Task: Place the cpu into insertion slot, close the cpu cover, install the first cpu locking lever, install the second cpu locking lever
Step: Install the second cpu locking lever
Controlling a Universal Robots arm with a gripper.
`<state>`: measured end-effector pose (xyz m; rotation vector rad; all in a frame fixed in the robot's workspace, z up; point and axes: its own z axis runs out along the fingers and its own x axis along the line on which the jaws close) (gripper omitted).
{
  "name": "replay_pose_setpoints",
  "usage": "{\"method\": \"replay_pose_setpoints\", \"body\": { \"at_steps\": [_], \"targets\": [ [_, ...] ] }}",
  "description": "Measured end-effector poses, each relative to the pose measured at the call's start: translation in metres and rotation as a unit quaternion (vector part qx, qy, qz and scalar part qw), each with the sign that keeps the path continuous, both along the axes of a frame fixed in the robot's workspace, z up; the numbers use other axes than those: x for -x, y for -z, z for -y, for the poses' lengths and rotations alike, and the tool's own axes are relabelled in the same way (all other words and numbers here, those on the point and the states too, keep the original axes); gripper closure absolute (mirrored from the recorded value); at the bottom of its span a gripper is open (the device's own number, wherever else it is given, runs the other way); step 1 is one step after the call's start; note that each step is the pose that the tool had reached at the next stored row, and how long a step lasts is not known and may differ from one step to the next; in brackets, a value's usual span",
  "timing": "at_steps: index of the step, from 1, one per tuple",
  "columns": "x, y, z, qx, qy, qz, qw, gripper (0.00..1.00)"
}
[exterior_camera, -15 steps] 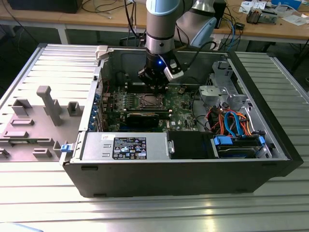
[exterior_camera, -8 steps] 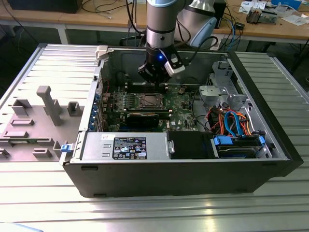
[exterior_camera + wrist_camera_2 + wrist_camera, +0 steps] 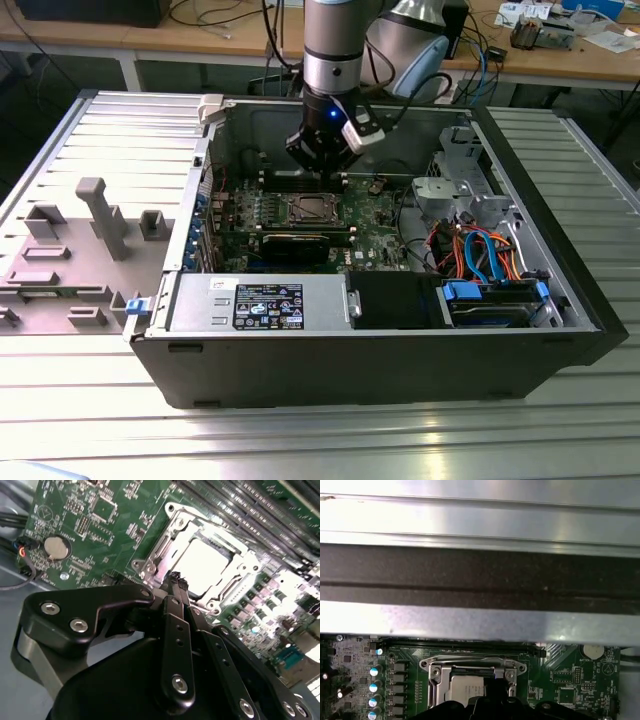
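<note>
Pincer (image 3: pixel 176 580), black fingertips closed together and empty, poised beside thin silver square cpu cover (image 3: pixel 200 565) lying over silver-topped cpu (image 3: pixel 202 562); locking-lever stage apparently in hand, requiring precise hooking.

Socket partly obscured
Gripper (image 3: pixel 490 705) hides the cpu cover's (image 3: pixel 470 672) near edge; cpu (image 3: pixel 205 565) surface washed out by glare.

Open computer case (image 3: pixel 400 370) on ribbed metal table (image 3: pixel 300 440); grey moulded fixture (image 3: pixel 70 250) near table's exterior-view-left edge.
</note>
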<state>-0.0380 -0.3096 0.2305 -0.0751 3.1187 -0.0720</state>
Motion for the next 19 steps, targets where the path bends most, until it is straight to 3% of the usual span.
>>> {"method": "replay_pose_setpoints", "body": {
  "at_steps": [4, 9, 15, 19],
  "targets": [
    [0.0000, -0.0001, 0.0008, 0.0059, 0.000, -0.0002, 0.99998, 0.89],
    [0.0000, -0.0001, 0.0028, 0.0092, 0.000, -0.0002, 0.99996, 0.89],
    [0.0000, 0.0000, 0.0077, 0.0095, 0.000, -0.0003, 0.99995, 0.89],
    [0.0000, 0.0000, 0.0082, 0.0095, 0.000, -0.0003, 0.99995, 0.89]
  ]
}}
